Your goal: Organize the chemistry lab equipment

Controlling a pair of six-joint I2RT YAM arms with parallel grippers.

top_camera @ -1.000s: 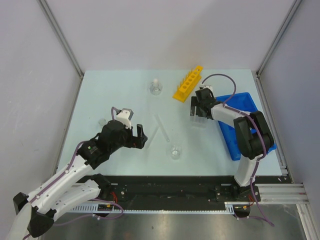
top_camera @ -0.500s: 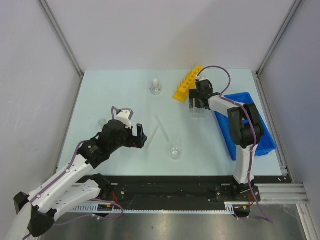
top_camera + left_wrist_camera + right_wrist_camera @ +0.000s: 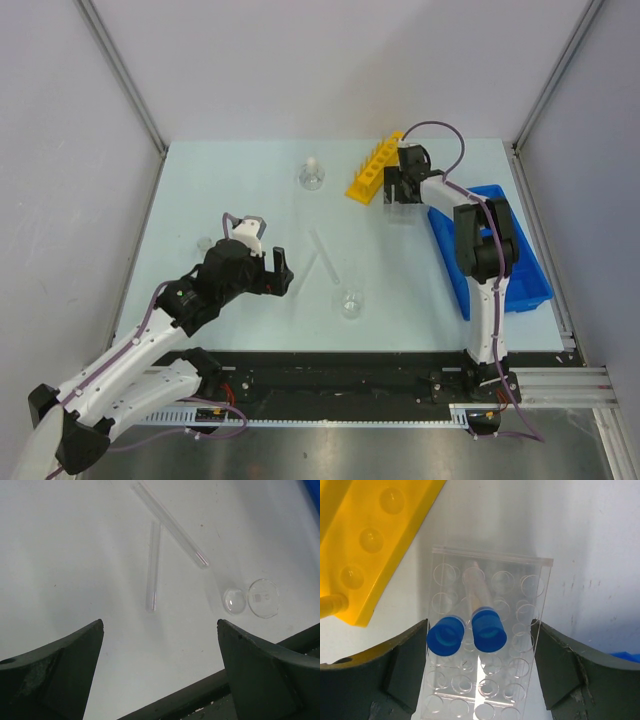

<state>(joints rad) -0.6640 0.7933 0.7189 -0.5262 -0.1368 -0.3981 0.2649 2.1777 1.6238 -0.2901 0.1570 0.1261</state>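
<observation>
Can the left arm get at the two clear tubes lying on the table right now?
Probably yes: the left gripper is open and the clear tubes lie bare just ahead of it, nothing between; the small clear beaker sits off to one side.

Top external: fixed, high behind arm bases, tilted down, wide, takes in whole tabletop [image 3: 220, 190]. Left wrist: angled down past left tool [image 3: 159, 630] onto clear tubes [image 3: 153, 565] and small beaker [image 3: 262, 598]; top view shows same patch mid-tabletop. Right wrist: very close, straight down on clear tray [image 3: 532, 625] beside yellow rack [image 3: 375, 535]; rack also in top view.
</observation>
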